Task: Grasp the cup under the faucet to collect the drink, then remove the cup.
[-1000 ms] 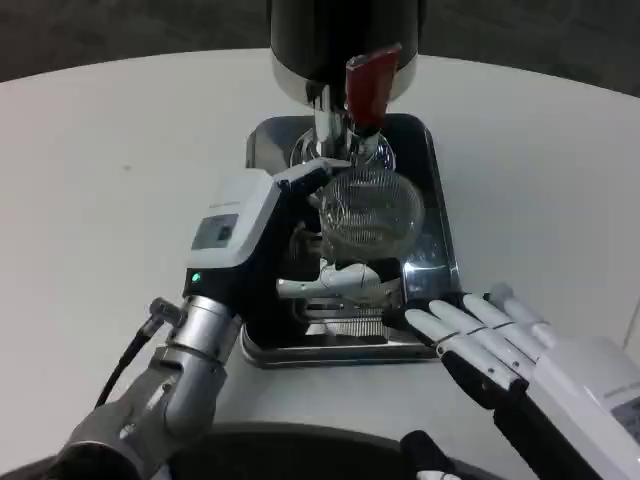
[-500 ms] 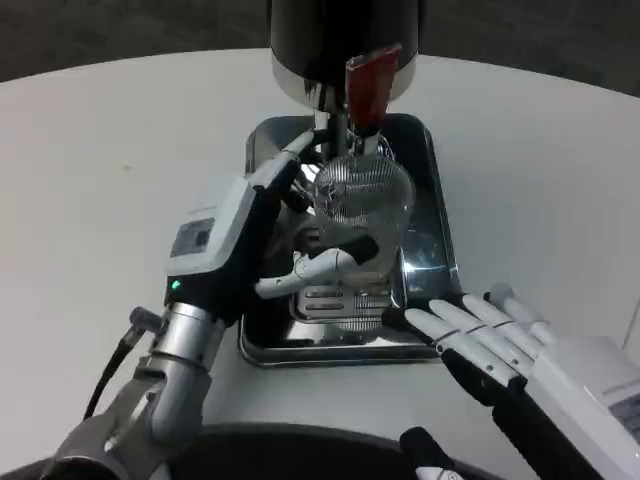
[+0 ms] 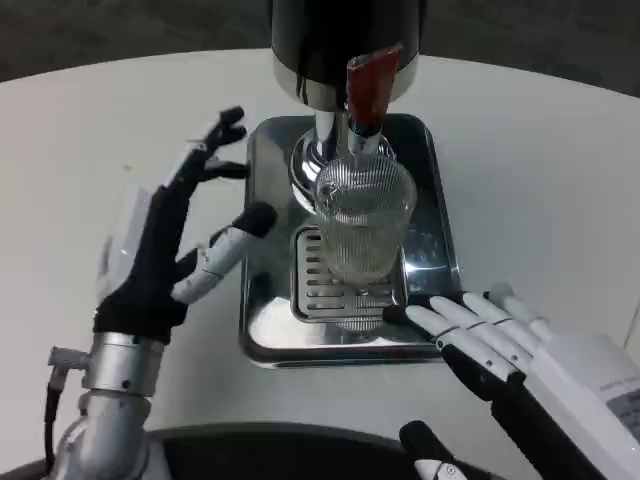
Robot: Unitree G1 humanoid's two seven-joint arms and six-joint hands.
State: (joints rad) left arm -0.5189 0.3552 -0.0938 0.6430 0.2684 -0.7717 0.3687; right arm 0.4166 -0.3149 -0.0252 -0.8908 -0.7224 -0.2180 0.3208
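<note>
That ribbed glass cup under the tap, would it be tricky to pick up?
Probably somewhat. The cup looks like clear ribbed glass, so likely stiff, breakable, maybe slick, though ribs may help grip. It is tall and stands on the slotted grate, so a sideways nudge might tip it.

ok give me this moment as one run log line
left hand: open, beside tray, off cup | right hand: open, resting at tray corner | cup: upright on grate under faucet

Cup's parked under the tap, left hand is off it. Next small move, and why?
Probably bring the right hand up to the red lever: the ribbed cup stands upright on the drip tray below the spout, and the left hand is open, clear of it.
</note>
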